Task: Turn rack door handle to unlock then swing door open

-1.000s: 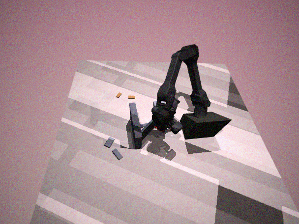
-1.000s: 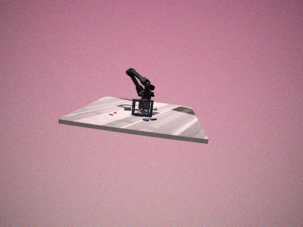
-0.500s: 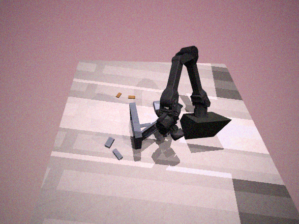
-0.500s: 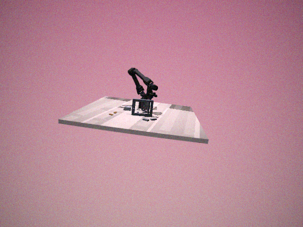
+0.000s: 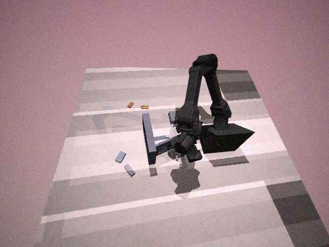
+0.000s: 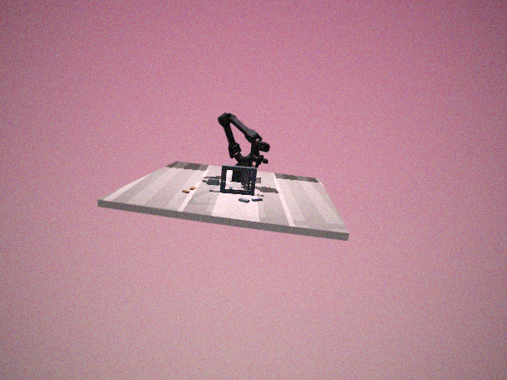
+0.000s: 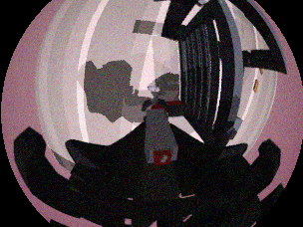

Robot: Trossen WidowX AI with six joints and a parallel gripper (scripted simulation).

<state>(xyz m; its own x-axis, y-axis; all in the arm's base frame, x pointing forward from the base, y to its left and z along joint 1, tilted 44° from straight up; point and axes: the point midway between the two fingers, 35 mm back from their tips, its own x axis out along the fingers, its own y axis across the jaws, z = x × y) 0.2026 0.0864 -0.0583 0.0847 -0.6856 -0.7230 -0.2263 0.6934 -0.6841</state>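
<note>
The upright rack frame [image 5: 147, 132] [image 6: 223, 180] [image 7: 264, 60] stands on the striped table. Its slatted door [image 5: 164, 148] [image 6: 246, 177] [image 7: 199, 80] is swung well open on the arm's side of the frame; I cannot tell the exact angle. In the wrist view my gripper [image 7: 157, 125] is shut on the door handle [image 7: 174, 104], beside the door's slatted face. A dark red part of the handle shows between the fingertips and the door; the rest is hidden. How far the handle is turned is not clear. The fingers are hidden behind the wrist in the top view.
Two orange blocks [image 5: 130, 105] [image 5: 144, 107] [image 6: 185, 192] lie beyond the frame. Two blue-grey blocks [image 5: 120, 156] [image 5: 129, 170] [image 6: 243, 200] lie near its hinge side. A grey box [image 5: 172, 117] [image 6: 213, 182] stands beside the arm. The black base [image 5: 224, 138] is behind the gripper.
</note>
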